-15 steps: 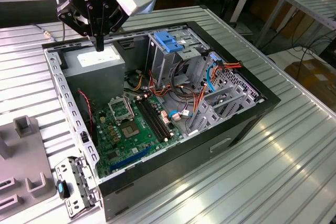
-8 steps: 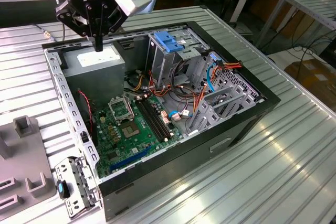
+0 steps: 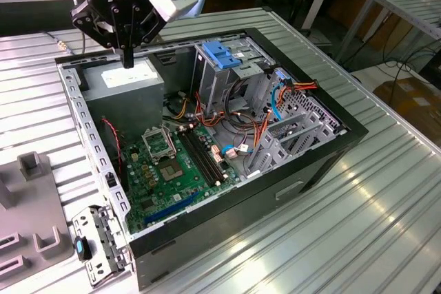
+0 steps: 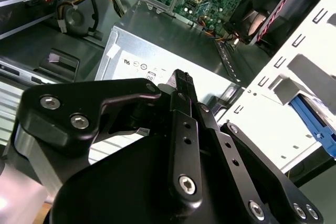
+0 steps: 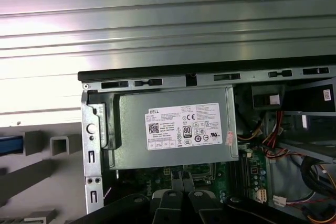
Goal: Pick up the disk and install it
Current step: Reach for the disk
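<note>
Claw [image 3: 128, 56] shut, tips pressed together, nothing in it; it hangs just above the power supply [image 3: 127, 84] at the back corner of the open case [image 3: 351, 129]. The disk I cannot place for sure: a blue strip [image 5: 10, 144] at the edge of the first wrist view, by the grey fixture [image 3: 49, 242] beside the case, may be its rail. Either way the claw is well apart from it.

Risks: with the tips this low over the supply, a drop or sideways sweep could hit its lid or the case wall. Shut fingers cannot take a flat drive, only knock it. Loose cables [image 3: 241, 129] lie right beside the cage [image 3: 213, 84], so they could snag a drive or a finger on the way in. The blue latch [image 3: 222, 54] sits on top of the cage; whether the bay is free, cannot tell.

The case holds the supply, motherboard [image 3: 172, 170], cage and cables. The fixture slots look bare in the exterior view.
</note>
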`<action>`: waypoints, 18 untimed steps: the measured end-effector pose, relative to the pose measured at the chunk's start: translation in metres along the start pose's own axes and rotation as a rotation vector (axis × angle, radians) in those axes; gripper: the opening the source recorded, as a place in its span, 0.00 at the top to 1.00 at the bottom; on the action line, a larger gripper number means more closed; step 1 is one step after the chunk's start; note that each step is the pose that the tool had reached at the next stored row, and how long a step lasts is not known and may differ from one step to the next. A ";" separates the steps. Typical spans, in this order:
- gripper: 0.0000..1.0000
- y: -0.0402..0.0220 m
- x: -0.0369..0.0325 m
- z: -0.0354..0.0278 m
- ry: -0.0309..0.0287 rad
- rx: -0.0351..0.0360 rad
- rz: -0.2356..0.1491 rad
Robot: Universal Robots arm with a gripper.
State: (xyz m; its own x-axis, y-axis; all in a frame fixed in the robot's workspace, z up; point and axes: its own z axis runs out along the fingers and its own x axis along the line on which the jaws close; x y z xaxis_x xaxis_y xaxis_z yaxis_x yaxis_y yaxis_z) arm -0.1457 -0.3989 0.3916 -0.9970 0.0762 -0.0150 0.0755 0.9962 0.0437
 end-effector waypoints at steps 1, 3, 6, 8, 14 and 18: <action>0.89 0.0000 0.0004 0.0001 0.0005 0.0000 0.000; 0.89 -0.0001 0.0009 0.0002 0.0010 0.0001 0.000; 0.89 -0.0001 0.0017 0.0003 0.0021 0.0001 0.000; 0.89 -0.0002 0.0020 0.0004 0.0028 0.0002 0.000; 0.89 -0.0003 0.0033 0.0007 0.0047 0.0003 0.000; 0.89 -0.0004 0.0044 0.0009 0.0060 0.0004 0.000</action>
State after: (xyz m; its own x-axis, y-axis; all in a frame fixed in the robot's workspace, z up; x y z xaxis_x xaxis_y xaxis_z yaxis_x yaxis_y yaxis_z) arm -0.1501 -0.3989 0.3907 -0.9971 0.0762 -0.0090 0.0758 0.9962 0.0433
